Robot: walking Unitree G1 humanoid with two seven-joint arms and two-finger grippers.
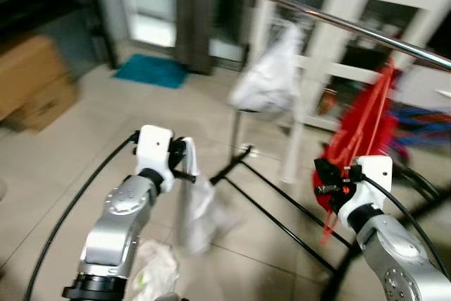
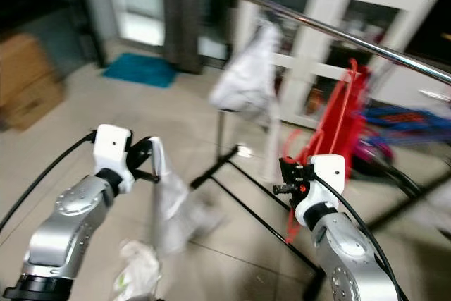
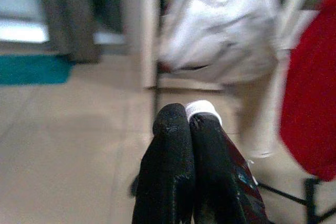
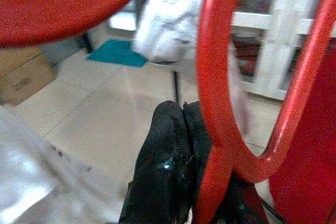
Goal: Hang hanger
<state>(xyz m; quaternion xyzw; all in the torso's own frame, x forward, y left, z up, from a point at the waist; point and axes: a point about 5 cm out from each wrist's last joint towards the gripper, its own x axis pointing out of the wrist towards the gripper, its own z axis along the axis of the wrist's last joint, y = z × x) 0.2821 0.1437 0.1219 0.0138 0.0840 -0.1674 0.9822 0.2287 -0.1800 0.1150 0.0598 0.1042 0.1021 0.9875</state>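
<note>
My right gripper (image 4: pixel 181 129) is pinched closed on the red hanger (image 2: pixel 331 128), close to its hook, so the hook is down by the gripper, away from the chrome rail (image 1: pixel 366 33) where it has to go; from the head views it looks as if the hook is well below the rail, not yet seated. My left gripper (image 3: pixel 188 124) has its fingers pressed together on a white garment (image 1: pixel 201 206) that dangles toward the tiled floor (image 1: pixel 84 146), kept off to my left and out of the way. Count: one red hanger, one rail, two white garments, the second (image 1: pixel 271 75) already hanging on the rail, and one white cabinet (image 1: pixel 366 12) behind
</note>
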